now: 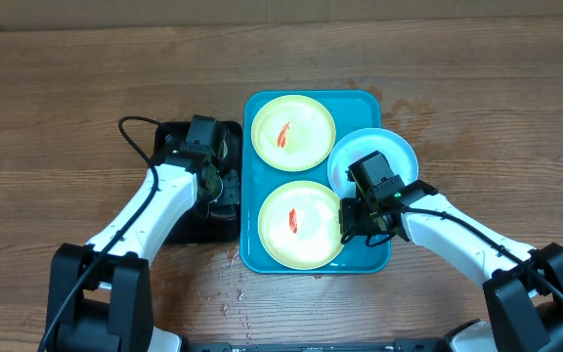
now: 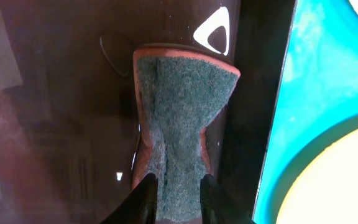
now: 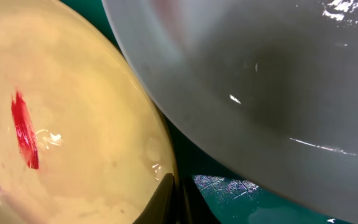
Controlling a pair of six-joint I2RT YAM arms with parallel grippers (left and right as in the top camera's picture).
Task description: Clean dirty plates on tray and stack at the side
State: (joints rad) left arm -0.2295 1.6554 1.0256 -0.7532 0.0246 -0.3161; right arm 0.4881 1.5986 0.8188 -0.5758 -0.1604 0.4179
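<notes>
Left gripper (image 2: 176, 202) pinches the sponge (image 2: 182, 106), its arm hiding much of the black tray (image 1: 213, 227); right gripper (image 3: 176, 202) sits closed at the near yellow plate (image 3: 73, 124) rim.

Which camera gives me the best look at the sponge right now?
Left wrist: the sponge is in the middle of the frame, green scrub face up, pinched by the left pincer over the black tray. Overhead hides it under that pincer; right wrist shows none of it.

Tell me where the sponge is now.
In the left wrist view, the sponge is pinched in the left gripper over the black tray, just left of the teal tray.
</notes>
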